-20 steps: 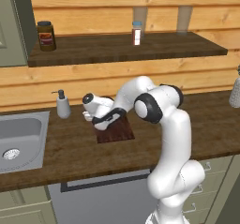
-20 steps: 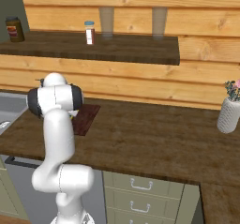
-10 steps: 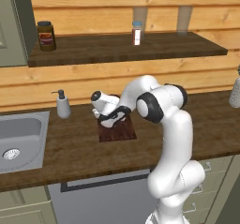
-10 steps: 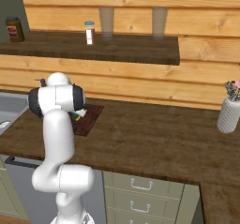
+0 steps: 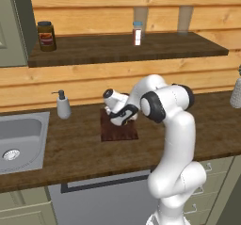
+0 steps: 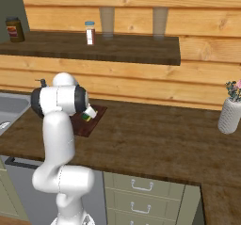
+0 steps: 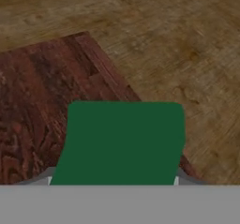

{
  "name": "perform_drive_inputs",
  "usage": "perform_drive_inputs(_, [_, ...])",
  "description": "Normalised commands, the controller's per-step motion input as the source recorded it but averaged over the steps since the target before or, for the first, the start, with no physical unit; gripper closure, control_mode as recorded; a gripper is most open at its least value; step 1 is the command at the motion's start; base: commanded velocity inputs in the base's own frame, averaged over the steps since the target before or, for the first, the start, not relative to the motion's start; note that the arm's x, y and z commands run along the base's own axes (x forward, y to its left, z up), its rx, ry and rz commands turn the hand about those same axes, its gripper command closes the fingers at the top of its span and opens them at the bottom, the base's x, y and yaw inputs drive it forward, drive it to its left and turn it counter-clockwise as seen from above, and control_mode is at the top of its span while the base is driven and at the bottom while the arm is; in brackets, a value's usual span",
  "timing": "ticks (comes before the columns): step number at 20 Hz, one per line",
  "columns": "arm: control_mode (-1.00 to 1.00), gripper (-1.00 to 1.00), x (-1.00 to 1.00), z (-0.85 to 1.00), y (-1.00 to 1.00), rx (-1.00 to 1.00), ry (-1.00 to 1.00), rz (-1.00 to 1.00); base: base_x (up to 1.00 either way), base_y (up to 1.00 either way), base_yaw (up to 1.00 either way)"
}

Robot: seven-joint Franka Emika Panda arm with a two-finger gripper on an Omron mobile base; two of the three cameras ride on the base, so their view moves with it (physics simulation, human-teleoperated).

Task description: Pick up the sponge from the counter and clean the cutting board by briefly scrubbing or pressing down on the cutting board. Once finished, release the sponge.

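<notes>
The hand (image 5: 126, 121) is grasping the sponge (image 7: 121, 143) and is now scrubbing the cutting board (image 5: 113, 131).

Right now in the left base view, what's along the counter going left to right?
Sink → soap dispenser → cutting board → vase at the right edge.

I see the green-topped sponge (image 7: 123, 143) held over the right edge of the dark reddish-brown cutting board (image 5: 117, 131), which lies flat on my brown wood-grain counter (image 5: 75, 148), right of the sink.
</notes>
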Motion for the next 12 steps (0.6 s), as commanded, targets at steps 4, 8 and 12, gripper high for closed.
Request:
perform_drive_inputs(4, [-1.00,1.00,0.00,-0.05,-0.47,0.00,0.00,-0.04,0.00,0.00,0.00])
perform_drive_inputs(8, [-1.00,1.00,-0.04,-0.16,0.02,-0.02,0.00,0.00,0.00,0.00,0.00])
perform_drive_inputs(12, [-1.00,1.00,-0.26,-0.28,0.22,-0.04,0.01,0.00,0.00,0.00,0.00])
